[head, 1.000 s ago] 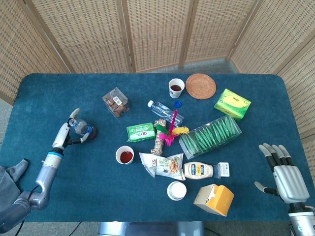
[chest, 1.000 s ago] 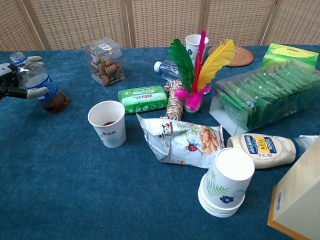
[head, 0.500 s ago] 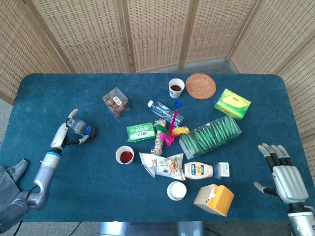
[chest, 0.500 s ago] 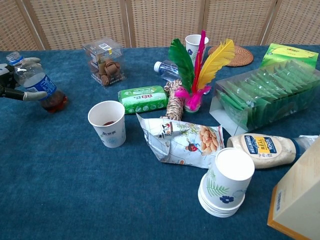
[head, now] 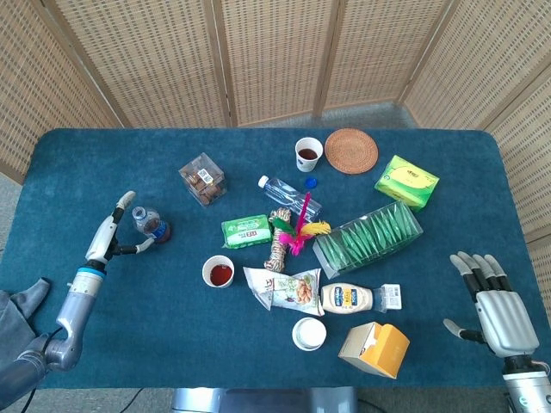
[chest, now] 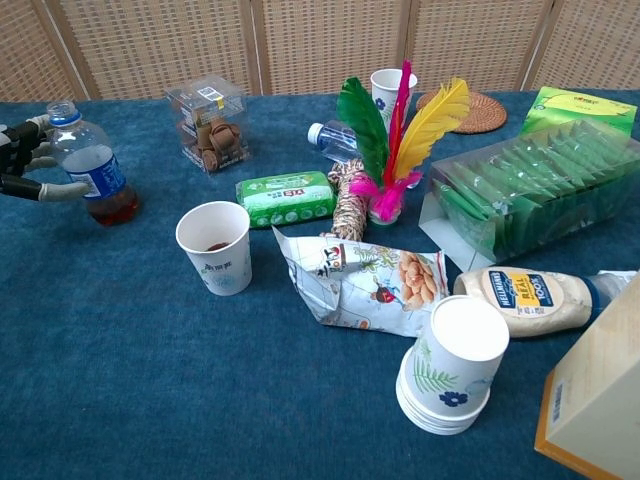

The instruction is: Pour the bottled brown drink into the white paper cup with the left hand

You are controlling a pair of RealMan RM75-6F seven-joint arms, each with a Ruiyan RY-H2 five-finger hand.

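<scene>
The bottle of brown drink (head: 151,224) (chest: 92,168) stands upright on the blue table at the far left, uncapped, with a little liquid at its bottom. My left hand (head: 110,234) (chest: 24,160) is just left of it with fingers spread. They are not wrapped round it; only the thumb reaches towards its lower part. The white paper cup (head: 218,272) (chest: 214,246) stands to the right of the bottle and nearer the front, with brown drink inside. My right hand (head: 496,308) lies open at the table's front right corner, holding nothing.
Between the bottle and the rest lie a clear snack box (chest: 207,122), a green pack (chest: 288,197), a feather toy (chest: 385,150), a snack bag (chest: 365,280), stacked cups (chest: 450,365), a mayonnaise bottle (chest: 520,298), a lying water bottle (head: 288,196) and a second filled cup (head: 308,153).
The bottle went from tilted in my left hand to standing upright on the table. The left hand's fingers have come off it. The right hand stayed put.
</scene>
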